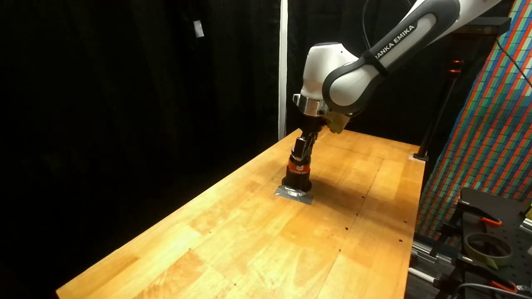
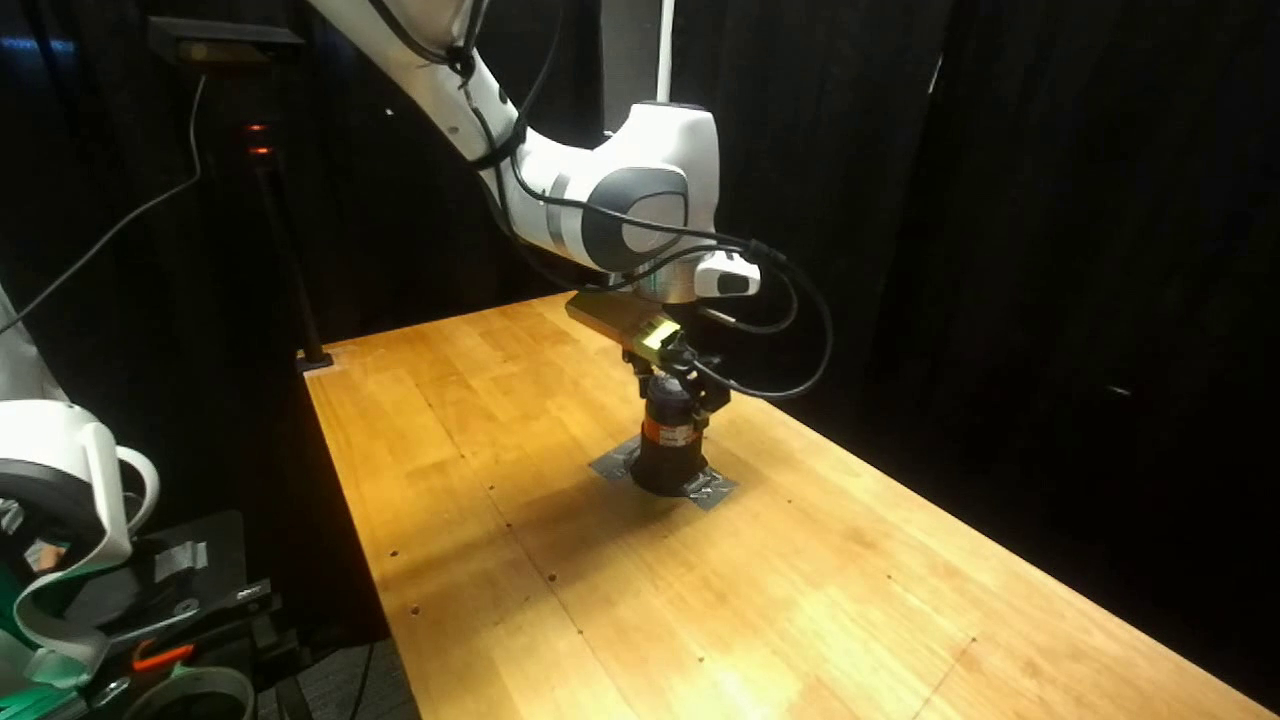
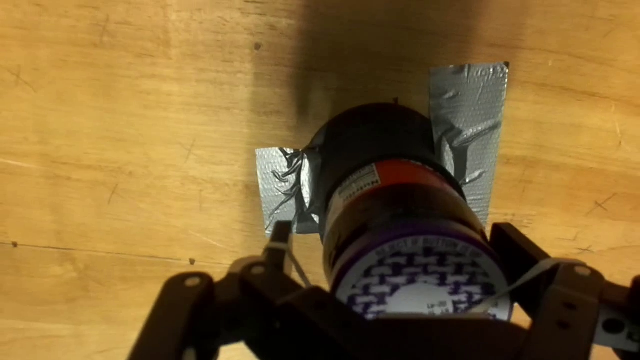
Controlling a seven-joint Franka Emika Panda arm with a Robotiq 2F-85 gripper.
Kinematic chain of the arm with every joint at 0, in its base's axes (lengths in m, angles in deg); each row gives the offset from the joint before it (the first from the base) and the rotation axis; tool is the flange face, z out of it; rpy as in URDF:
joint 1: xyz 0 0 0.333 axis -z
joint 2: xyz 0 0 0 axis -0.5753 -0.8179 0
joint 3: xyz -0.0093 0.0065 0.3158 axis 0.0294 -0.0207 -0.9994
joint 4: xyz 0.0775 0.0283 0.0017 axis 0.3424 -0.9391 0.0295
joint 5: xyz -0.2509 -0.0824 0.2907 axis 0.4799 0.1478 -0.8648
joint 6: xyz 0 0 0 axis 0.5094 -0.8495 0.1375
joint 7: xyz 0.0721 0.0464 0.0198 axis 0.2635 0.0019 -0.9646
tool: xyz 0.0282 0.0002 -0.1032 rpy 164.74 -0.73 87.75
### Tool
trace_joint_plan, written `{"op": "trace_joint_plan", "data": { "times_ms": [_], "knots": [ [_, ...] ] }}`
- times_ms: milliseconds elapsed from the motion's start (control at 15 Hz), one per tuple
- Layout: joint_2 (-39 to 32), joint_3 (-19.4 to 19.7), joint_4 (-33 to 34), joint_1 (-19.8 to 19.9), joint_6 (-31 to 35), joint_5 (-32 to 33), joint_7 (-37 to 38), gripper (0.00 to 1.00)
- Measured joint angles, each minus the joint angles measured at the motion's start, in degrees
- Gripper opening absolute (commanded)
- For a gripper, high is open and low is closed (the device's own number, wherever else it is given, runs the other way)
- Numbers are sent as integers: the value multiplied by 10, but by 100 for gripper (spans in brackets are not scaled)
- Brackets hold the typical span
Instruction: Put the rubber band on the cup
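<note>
I found silver tape (image 3: 465,102) on either side of the cup (image 3: 400,210), upright directly beneath the gripper (image 3: 392,234). Bare table (image 1: 291,245) lay around it, the nearer long edge apart, black curtain (image 1: 124,104) beyond. The arm (image 1: 326,68) pointed down; I recorded fingers (image 3: 279,231) spread wide, the rubber band (image 3: 520,281) stretched between them.

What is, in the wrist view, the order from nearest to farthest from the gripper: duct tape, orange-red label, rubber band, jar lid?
1. Rubber band: on the fingers.
2. Jar lid: between them.
3. Orange-red label: below the lid.
4. Duct tape: lowest, on the table.
</note>
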Motion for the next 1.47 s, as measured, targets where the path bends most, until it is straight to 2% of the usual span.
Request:
{"op": "trace_joint_plan", "data": {
  "times_ms": [867,933,1133,1467],
  "knots": [
    [68,-30,-107,67,20,-129,-95,100],
    [70,-30,-114,69,22,-134,-100,79],
    [80,-30,-142,70,49,-136,-108,59],
    [115,-31,-229,66,175,-129,-114,20]
  ]
}}
